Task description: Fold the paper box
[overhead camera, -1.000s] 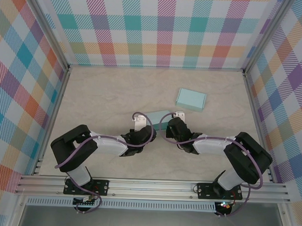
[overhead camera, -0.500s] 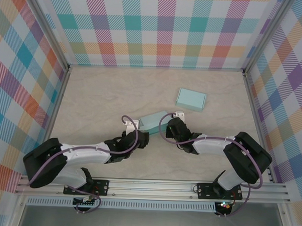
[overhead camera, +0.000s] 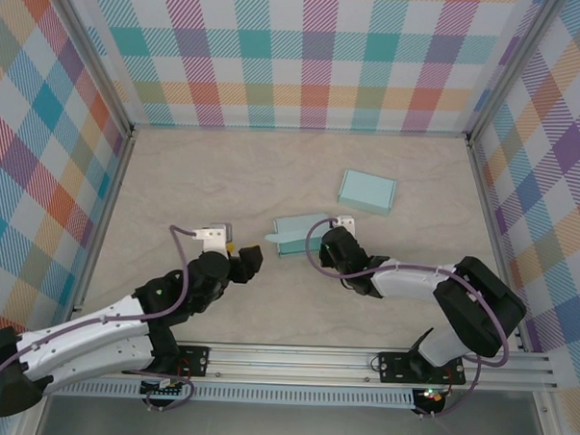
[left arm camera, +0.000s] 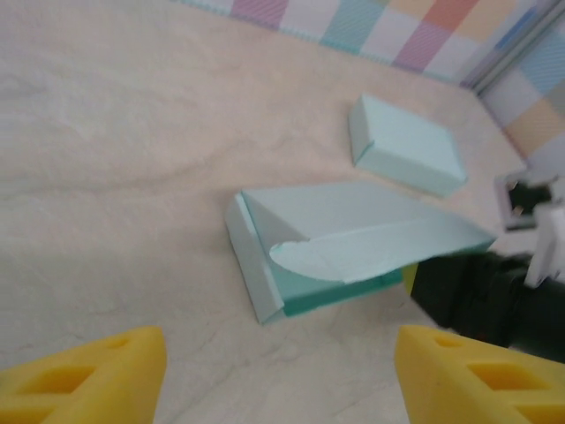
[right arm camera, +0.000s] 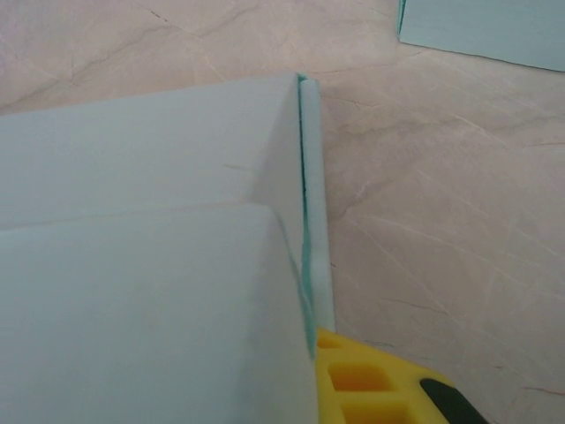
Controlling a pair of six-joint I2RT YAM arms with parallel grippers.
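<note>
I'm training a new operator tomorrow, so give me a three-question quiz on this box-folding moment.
1. How many teal boxes lie on the table?
2. Which gripper is right up against the half-folded box? A) left gripper B) right gripper C) both
3. True or false: the left gripper's jaws stand open with nothing between them.

Key: 1) Two: the half-folded box and a closed box beyond it. 2) B. 3) True.
</note>
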